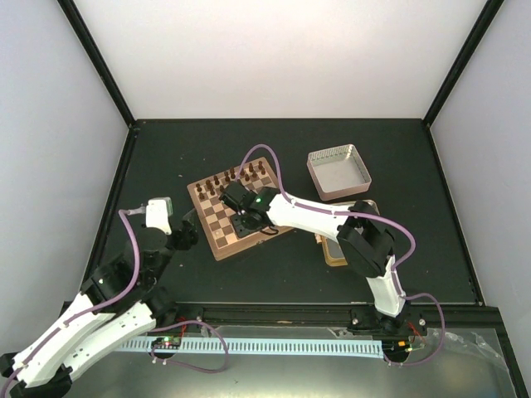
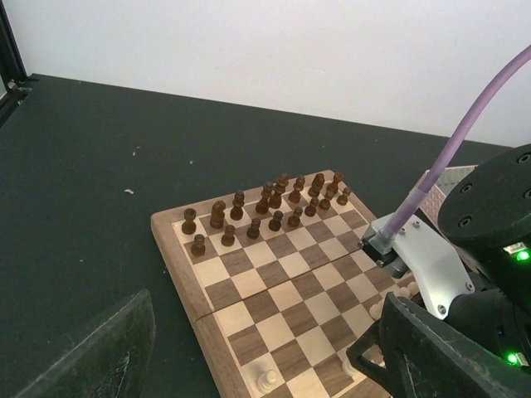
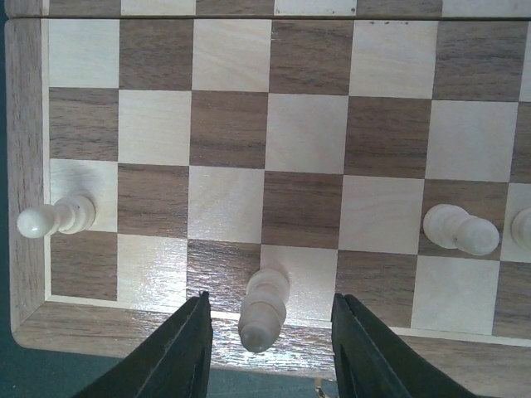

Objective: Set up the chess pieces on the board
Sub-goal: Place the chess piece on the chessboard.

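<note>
Right wrist view looks straight down on the board [image 3: 307, 133], which fills the frame, its border running along the left and bottom edges. The right gripper [image 3: 269, 296] is at the bottom centre with its jaws partly open. A pale piece [image 3: 264, 311] sits between them on a light square of the bottom row, with a gap on either side, so nothing is gripped. Other pale pieces [image 3: 54, 218] appear at the left edge and at the right edge of the frame, one row up.

In the top external view the board lies turned at an angle in the middle of the dark table [image 1: 166, 157], left of a square tin lid [image 1: 338, 172].

In the left wrist view the left gripper [image 2: 265, 319] is spread wide and holds nothing. Dark pieces [image 2: 265, 203] crowd the board's upper end.
</note>
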Tool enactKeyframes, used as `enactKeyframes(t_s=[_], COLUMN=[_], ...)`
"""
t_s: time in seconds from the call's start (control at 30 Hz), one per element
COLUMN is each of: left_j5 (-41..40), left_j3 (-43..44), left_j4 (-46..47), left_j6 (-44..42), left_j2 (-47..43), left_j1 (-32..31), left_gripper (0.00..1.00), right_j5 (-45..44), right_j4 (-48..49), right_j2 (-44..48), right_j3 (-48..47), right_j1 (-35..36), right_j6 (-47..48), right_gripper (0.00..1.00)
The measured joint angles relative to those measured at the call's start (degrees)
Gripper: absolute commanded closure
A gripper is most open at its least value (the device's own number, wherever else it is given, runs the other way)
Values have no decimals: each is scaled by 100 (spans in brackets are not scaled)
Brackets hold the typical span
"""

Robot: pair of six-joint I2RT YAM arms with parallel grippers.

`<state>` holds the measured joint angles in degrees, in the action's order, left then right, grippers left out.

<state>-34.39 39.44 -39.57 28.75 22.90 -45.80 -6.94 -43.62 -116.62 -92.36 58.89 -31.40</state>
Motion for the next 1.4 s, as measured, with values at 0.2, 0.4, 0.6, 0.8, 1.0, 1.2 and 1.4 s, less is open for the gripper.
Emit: enactKeyframes(t_s=[0.2, 0.4, 0.6, 0.8, 1.0, 1.2, 1.4], left_j5=[15, 13, 15, 15, 17, 17, 17], left_j3=[-20, -22, -22, -39, -59, -59, -59], left_j4=[11, 11, 11, 13, 15, 15, 15], left_j6=[37, 57, 70, 85, 87, 87, 87], left_j2=[44, 50, 50, 55, 87, 87, 87], left_j1=[0, 0, 0, 0, 0, 0, 0], left_gripper=[24, 24, 24, 24, 24, 24, 24], right_j5=[17, 142, 201, 210, 260, 505, 612], right_j4=[26, 85, 61, -4, -44, 33, 85], right_j2=[57, 129, 127, 46, -227, -227, -229], right_j3=[24, 28, 26, 11, -2, -20, -20], right_j1=[-7, -11, -11, -11, -11, -11, -11], right_j6=[-83, -107, -105, -66, -28, 74, 127], right_gripper=[57, 59, 64, 74, 84, 84, 81])
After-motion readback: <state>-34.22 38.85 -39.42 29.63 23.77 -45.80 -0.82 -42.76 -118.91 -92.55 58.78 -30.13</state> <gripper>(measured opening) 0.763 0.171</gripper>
